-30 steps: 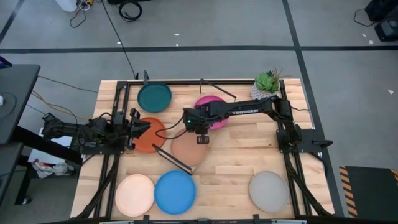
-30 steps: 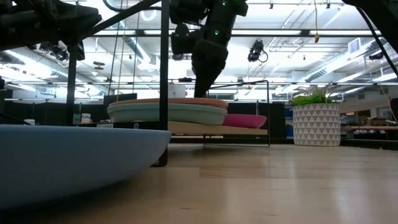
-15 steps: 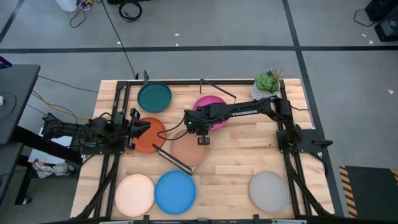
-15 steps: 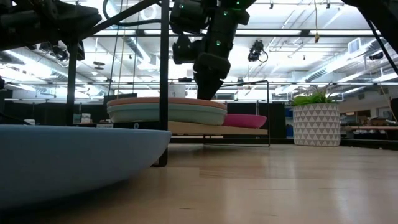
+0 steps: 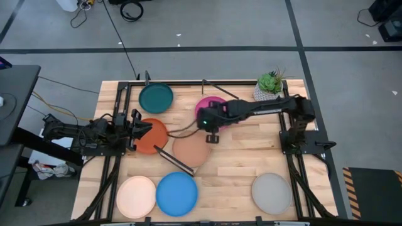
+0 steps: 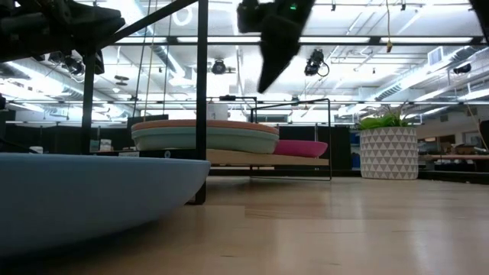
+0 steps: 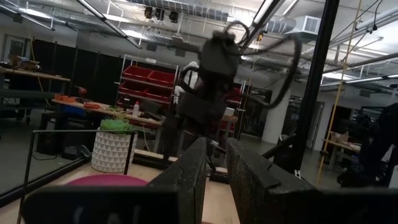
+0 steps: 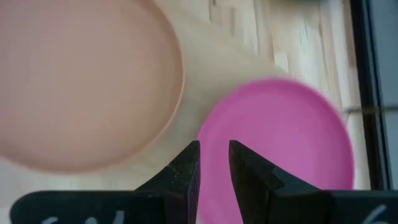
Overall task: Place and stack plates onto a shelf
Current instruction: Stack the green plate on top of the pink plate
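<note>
Right hand (image 5: 212,137), fingers nearly together and holding nothing, raised above the shelf (image 5: 193,135) between the terracotta plate (image 5: 190,150) and the magenta plate (image 5: 213,111); in the right wrist view the fingertips (image 8: 186,163) sit over the near rim of the magenta plate, with the terracotta plate just beside it. In the low view the terracotta plate tops a pale blue plate (image 6: 206,139) on the shelf, forming a stack of 2. Left hand (image 5: 143,130), fingers close together and empty, waits over the orange-red plate (image 5: 151,136) at the left of the counter (image 5: 251,160). Still off the shelf: teal plate (image 5: 156,98), cream plate (image 5: 135,196), bright blue plate (image 5: 176,194), grey plate (image 5: 272,192). Step in hand, as judged: between placements, stack just topped. The next move calls for opening the fingers, descending on a plate rim and gripping its edge.
</note>
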